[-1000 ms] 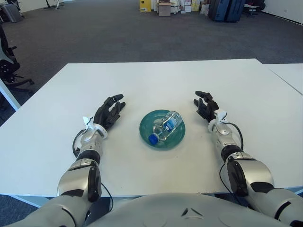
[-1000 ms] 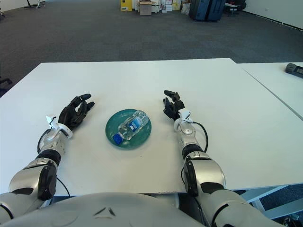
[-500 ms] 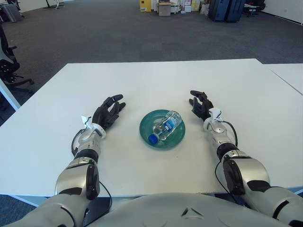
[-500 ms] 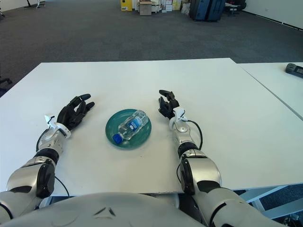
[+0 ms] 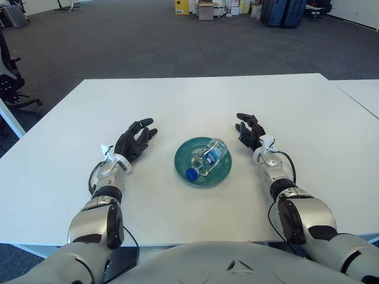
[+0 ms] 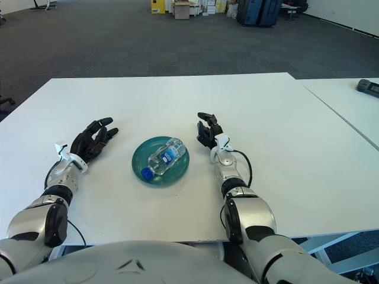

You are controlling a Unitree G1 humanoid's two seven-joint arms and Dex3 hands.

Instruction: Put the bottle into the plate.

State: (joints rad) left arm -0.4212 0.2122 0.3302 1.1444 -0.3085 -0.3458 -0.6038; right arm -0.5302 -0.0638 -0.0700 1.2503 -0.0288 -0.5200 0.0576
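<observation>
Left eye view: a white table (image 5: pixel 195 100) in an open office with dark grey carpet (image 5: pixel 118 41); a black chair (image 5: pixel 9 77) at the far left, boxes and dark suitcases (image 5: pixel 283 12) along the far wall, a second white table (image 5: pixel 361 92) at the right edge. One green plate (image 5: pixel 220 171) near the middle of the table, one clear bottle (image 5: pixel 206 158) lying on its side inside it, blue cap toward the near left. Two hands: left hand (image 5: pixel 135 142) to the left of the plate, well apart from it, fingers spread and holding nothing; right hand (image 5: pixel 250 131) just right of the plate, fingers loosely extended, also holding nothing, not touching plate or bottle.

Right eye view: same table, same single plate and single bottle lying within it. One dark object (image 6: pixel 368 86) on the second table at the far right edge. Left hand with spread fingers at the left, right hand close beside the plate's right rim, both empty.
</observation>
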